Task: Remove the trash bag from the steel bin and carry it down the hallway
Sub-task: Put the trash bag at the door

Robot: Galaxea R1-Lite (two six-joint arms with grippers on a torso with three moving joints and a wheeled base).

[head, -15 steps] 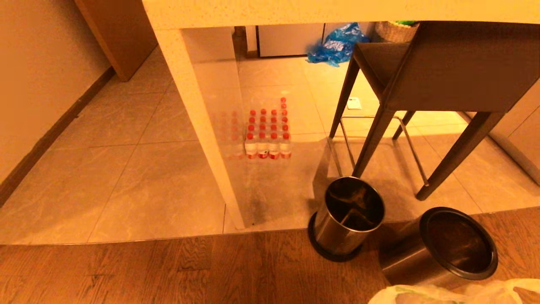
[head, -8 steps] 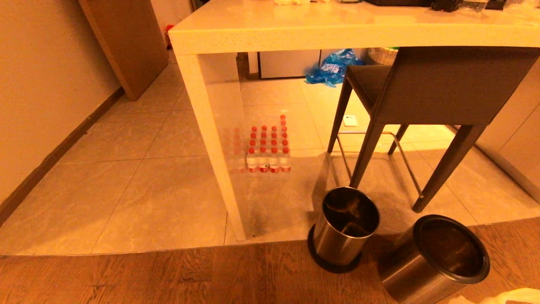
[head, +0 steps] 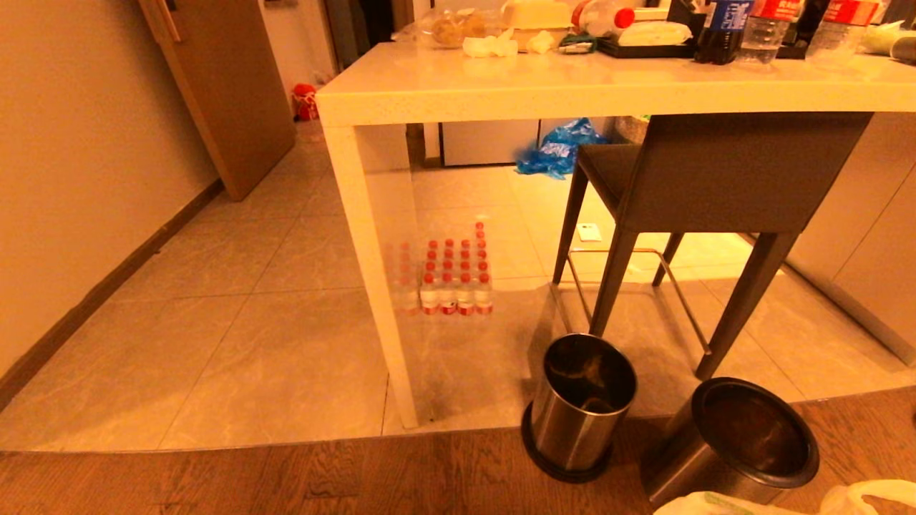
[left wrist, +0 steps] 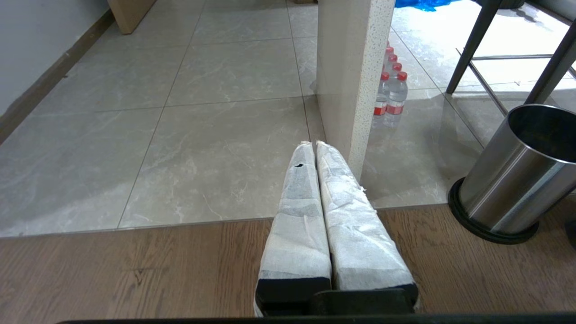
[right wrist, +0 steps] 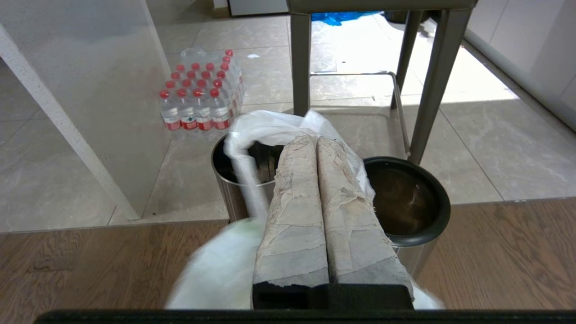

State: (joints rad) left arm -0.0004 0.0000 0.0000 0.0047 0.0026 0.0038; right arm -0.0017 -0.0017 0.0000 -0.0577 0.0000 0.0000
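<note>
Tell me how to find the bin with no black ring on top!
Find the big pale table and follow its leg down to the wooden floor's edge. Two shiny steel bins stand there beside the chair. Yours is the steel bin nearer that leg: upright, bare metal rim, black base, unlike the black-rimmed bin.

No text, brand, number or sign can be read anywhere. The bottles (right wrist: 200,96) on the floor carry red-and-white labels and the bottles on the table (head: 744,32) blue and red ones, but every print is too small and blurred to make out.
</note>
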